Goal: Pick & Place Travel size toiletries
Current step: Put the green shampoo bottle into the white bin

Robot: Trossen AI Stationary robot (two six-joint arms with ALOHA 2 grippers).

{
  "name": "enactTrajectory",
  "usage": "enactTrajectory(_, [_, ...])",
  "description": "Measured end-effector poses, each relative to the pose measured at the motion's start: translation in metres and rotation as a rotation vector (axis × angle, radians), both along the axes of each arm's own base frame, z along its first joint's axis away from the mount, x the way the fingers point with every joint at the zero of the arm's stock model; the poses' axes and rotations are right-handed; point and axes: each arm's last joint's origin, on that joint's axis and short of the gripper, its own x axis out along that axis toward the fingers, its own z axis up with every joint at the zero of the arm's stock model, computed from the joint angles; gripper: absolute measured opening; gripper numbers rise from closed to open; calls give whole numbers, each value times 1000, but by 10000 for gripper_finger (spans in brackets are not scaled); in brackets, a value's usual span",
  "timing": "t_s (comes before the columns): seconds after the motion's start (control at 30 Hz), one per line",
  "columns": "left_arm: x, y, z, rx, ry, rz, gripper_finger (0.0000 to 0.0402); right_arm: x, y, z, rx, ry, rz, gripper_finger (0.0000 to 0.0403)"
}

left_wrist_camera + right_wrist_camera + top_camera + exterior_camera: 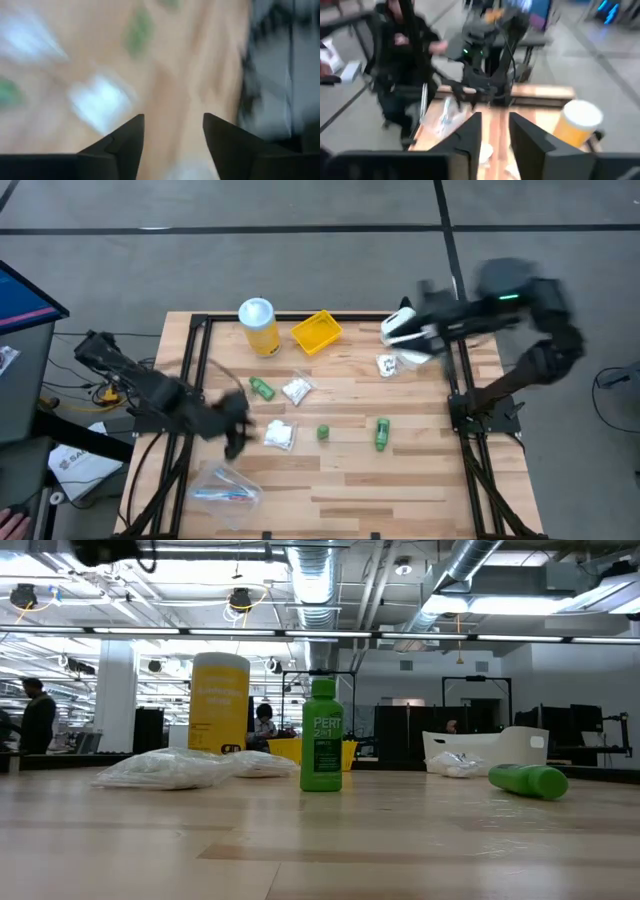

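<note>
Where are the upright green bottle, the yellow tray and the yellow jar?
upright green bottle [322, 735]: low view, middle of its label.
yellow tray [317, 331]: high view, its bare floor.
yellow jar [219, 705]: low view, middle of its yellow body.

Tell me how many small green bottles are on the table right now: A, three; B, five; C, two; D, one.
A: the high view shows three, one green bottle lying near the yellow jar, a second standing upright at mid-table, and a third lying to its right.
</note>
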Motion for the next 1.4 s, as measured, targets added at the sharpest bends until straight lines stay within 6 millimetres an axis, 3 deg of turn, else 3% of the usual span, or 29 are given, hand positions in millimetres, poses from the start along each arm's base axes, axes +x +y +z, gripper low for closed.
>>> enactTrajectory(0.1, [-13, 28, 19, 125, -158, 187, 163, -48, -5, 9, -25, -44, -98, 44])
enactTrajectory(0.2, [-20, 53, 29, 224, -203, 271, 116, -82, -7, 9, -46, -70, -185, 9])
enactTrajectory(0.27, [-19, 68, 30, 248, -190, 325, 77, -98, -7, 2, -44, -73, -196, 7])
enactTrajectory(0.4, [-11, 95, 26, 271, -113, 357, 10, -112, -4, -21, -33, -106, -174, 12])
enactTrajectory(0.57, [-2, 131, 4, 221, 14, 482, 2, -129, -7, -64, 0, -216, -277, 3])
enactTrajectory(0.7, [-9, 155, -22, 120, 91, 613, 1, -139, -9, -97, 70, -315, -323, 5])
enactTrajectory(0.83, [-19, 168, -38, 65, 133, 704, 2, -153, -9, -116, 143, -412, -321, 1])
enactTrajectory(0.97, [-24, 173, -54, 76, 194, 650, 33, -162, -10, -127, 184, -456, -327, 3])
enactTrajectory(1.13, [-25, 171, -77, 15, 234, 604, 121, -163, -10, -130, 188, -470, -330, 1])
enactTrajectory(1.3, [-29, 166, -96, -119, 272, 599, 229, -150, -11, -139, 192, -405, -390, 1])
enactTrajectory(1.4, [-30, 165, -99, -121, 285, 598, 278, -131, -11, -150, 193, -275, -431, 1])
